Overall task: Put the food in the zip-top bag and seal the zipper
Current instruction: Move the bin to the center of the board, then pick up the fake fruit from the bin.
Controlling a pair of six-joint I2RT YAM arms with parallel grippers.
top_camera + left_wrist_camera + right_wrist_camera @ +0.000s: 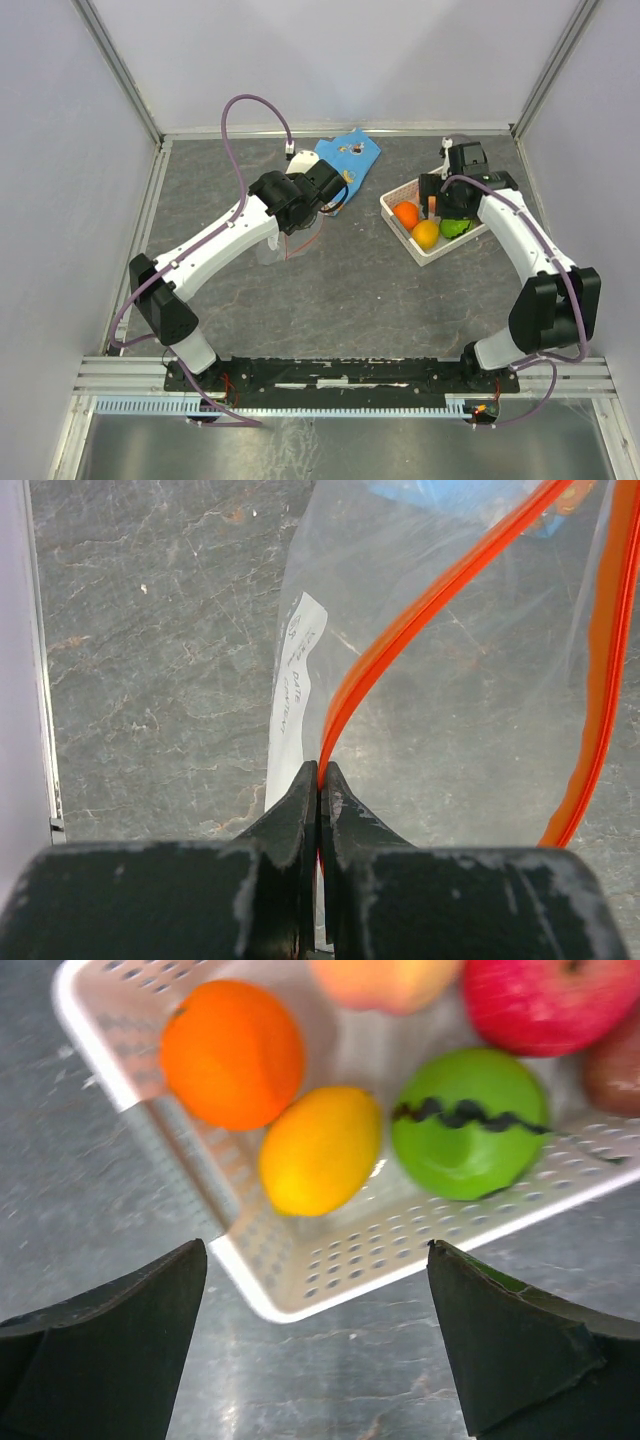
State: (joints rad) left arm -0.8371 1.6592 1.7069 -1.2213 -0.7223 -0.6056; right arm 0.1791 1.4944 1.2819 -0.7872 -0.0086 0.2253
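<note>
We hold the zip-top bag (450, 710), which fills the right half of the left wrist view, with our left gripper (320, 780) pinched tight on its zipper (420, 610), apparently so that the mouth hangs open for loading. Our right gripper (316, 1250) hovers wide open and empty over the white basket (330, 1280) at the upper right of the top view. All the food (320, 1150) lies there, and we judge we are lining up on a first piece.
</note>
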